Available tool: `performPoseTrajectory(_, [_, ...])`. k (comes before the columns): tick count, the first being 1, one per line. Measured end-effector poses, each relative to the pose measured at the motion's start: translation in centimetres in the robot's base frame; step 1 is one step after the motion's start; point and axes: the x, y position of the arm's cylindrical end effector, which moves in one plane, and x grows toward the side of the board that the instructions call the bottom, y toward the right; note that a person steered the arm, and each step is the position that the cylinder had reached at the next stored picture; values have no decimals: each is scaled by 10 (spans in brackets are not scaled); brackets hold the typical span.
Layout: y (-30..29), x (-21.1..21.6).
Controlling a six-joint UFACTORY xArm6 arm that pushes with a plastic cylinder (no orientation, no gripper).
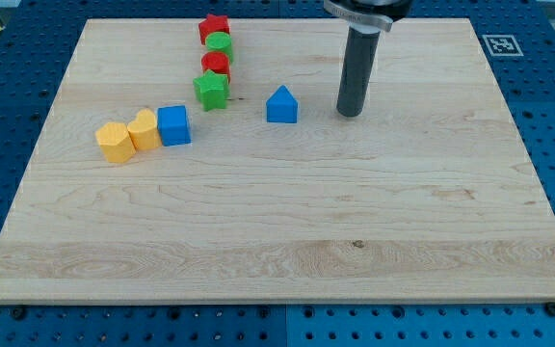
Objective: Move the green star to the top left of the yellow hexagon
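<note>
The green star (212,91) lies in the upper left part of the wooden board (277,241), at the bottom of a column of blocks. The yellow hexagon (115,142) lies at the view's left, below and left of the star, touching a second yellow block (145,130). My tip (351,113) rests on the board well to the right of the star, just right of a blue house-shaped block (281,105).
Above the green star stand a red block (216,66), a green round block (219,43) and a red star (214,27). A blue cube (173,125) touches the second yellow block's right side. A fiducial tag (498,44) sits past the board's top right corner.
</note>
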Motion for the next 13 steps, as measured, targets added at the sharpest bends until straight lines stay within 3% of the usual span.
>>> performPoseTrajectory(4, [-134, 0])
performPoseTrajectory(7, [-147, -28])
performPoseTrajectory(10, [-234, -30])
performPoseTrajectory(12, [-237, -58])
performPoseTrajectory(13, [-266, -59])
